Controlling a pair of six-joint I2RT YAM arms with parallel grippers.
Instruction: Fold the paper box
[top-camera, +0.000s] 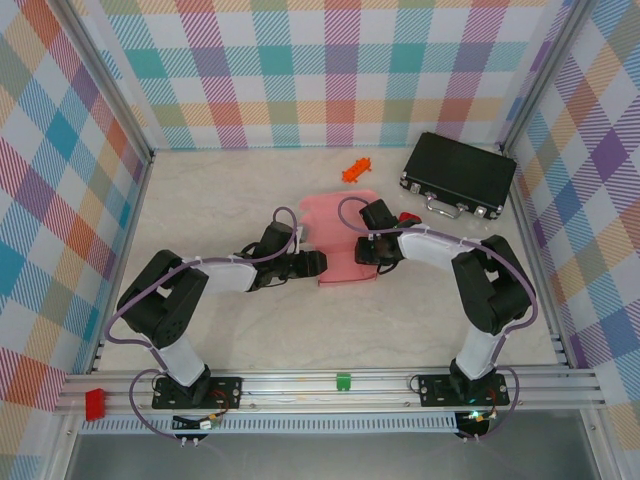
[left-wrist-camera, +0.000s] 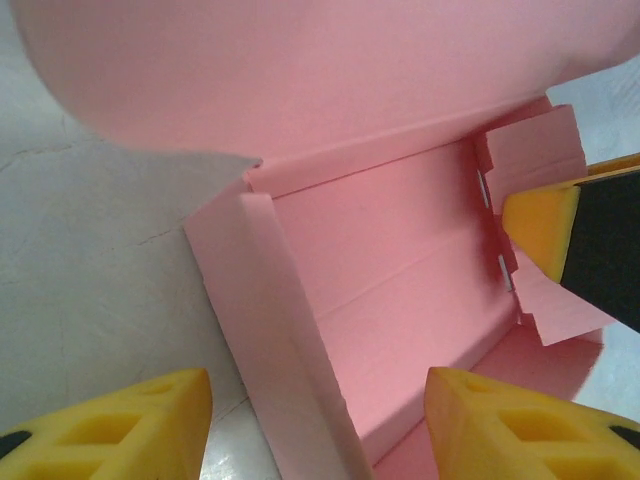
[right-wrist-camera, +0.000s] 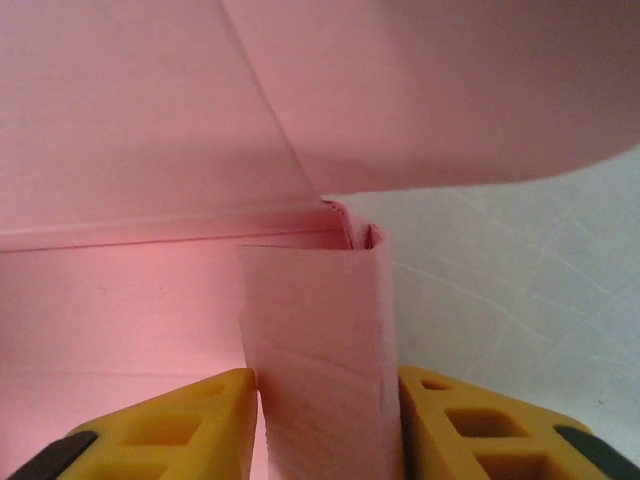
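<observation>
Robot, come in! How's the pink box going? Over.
Left end effector open, astride box wall. Right end effector astride flap, grip unclear. Case sits apart.

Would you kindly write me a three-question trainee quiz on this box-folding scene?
1. True or false: the black rectangular hard case lies on top of the pink thin-cardboard box.
2. What stands between the right gripper's fingers? A the box's folded wall; B the case's handle; C a cable.
3. Fill in: seen from the arms, the small orange plastic piece lies ___ the box.
Key: 1 false; 2 A; 3 beyond.
</observation>
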